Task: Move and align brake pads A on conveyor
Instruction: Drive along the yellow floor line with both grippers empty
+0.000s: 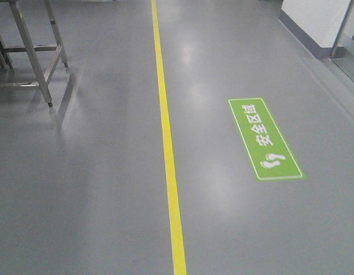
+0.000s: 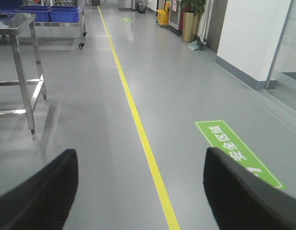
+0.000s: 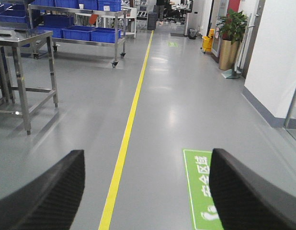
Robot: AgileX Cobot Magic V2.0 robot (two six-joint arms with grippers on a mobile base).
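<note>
Black grippers (image 2: 139, 152) (image 3: 147, 151), two, both spread

A smooth grey floor (image 3: 176, 96) runs down a long hall, softly mirroring the overhead light. A yellow line (image 3: 131, 115) is painted along its length, with a green floor sign (image 3: 200, 187) beside it. On the left stand a steel table (image 3: 23, 96) and a wheeled rack of blue bins (image 3: 78, 34). On the right, a potted plant (image 3: 233, 21) stands near a white wall (image 3: 275, 62) with grey skirting.
</note>
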